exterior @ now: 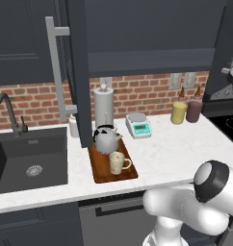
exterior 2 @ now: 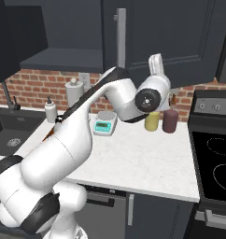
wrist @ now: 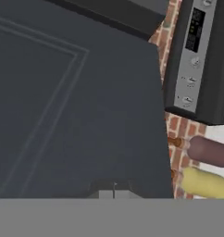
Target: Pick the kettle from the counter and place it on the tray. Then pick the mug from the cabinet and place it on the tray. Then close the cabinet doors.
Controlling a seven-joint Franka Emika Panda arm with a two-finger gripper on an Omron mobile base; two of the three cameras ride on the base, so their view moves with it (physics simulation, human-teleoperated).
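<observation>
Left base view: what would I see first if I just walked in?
Probably the shiny kettle and cream mug sitting together on the wooden tray beside the sink. Right above them a tall dark cabinet door hangs open, and the white robot arm bulges in the bottom corner.

My own arm (exterior 2: 82, 126) hides the tray and part of the sink (exterior 2: 12, 128) in the right base view. The open cabinet door (exterior: 80, 72) hangs beside the paper-towel roll (exterior: 103, 105). The stove (exterior 2: 213, 158) is cut off at the right edge. My fingertips (wrist: 114, 192) barely show against the door panel.
</observation>
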